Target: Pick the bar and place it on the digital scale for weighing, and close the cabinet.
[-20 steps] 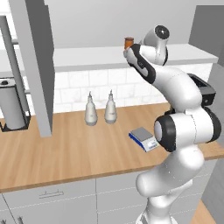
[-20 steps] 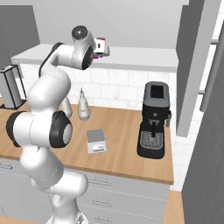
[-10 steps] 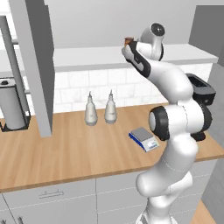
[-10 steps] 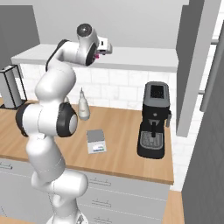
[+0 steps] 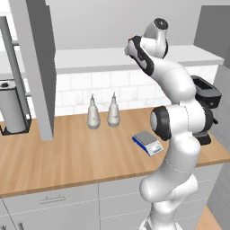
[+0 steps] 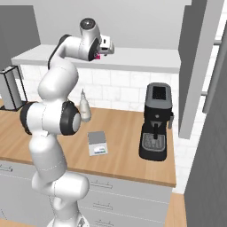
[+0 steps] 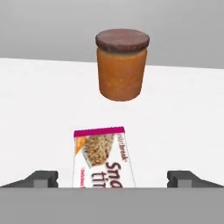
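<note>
The bar (image 7: pixel 103 157), a pink-and-white packet, lies flat on the white shelf (image 7: pixel 183 131) of the open cabinet. My gripper (image 7: pixel 113 179) is open, one dark fingertip on each side of the bar's near end and well apart from it. In the right base view the gripper (image 6: pixel 106 48) is raised to the shelf (image 6: pixel 146 60). The blue digital scale (image 5: pixel 148 143) with its grey plate sits on the wooden counter by the arm's base, also seen as the scale (image 6: pixel 97 143). A grey cabinet door (image 5: pixel 38 67) stands open at the left, and another door (image 6: pixel 195 66) at the right.
A brown jar (image 7: pixel 121 65) stands on the shelf just behind the bar. Two grey bottles (image 5: pixel 103 112) stand at the counter's back. A black coffee machine (image 6: pixel 156 122) is right of the scale. A grey cylinder in a holder (image 5: pixel 11 105) stands far left.
The arm has stretched farther in over the shelf and the hand has come closer to the bar. In the left base view the hand now covers the jar.
</note>
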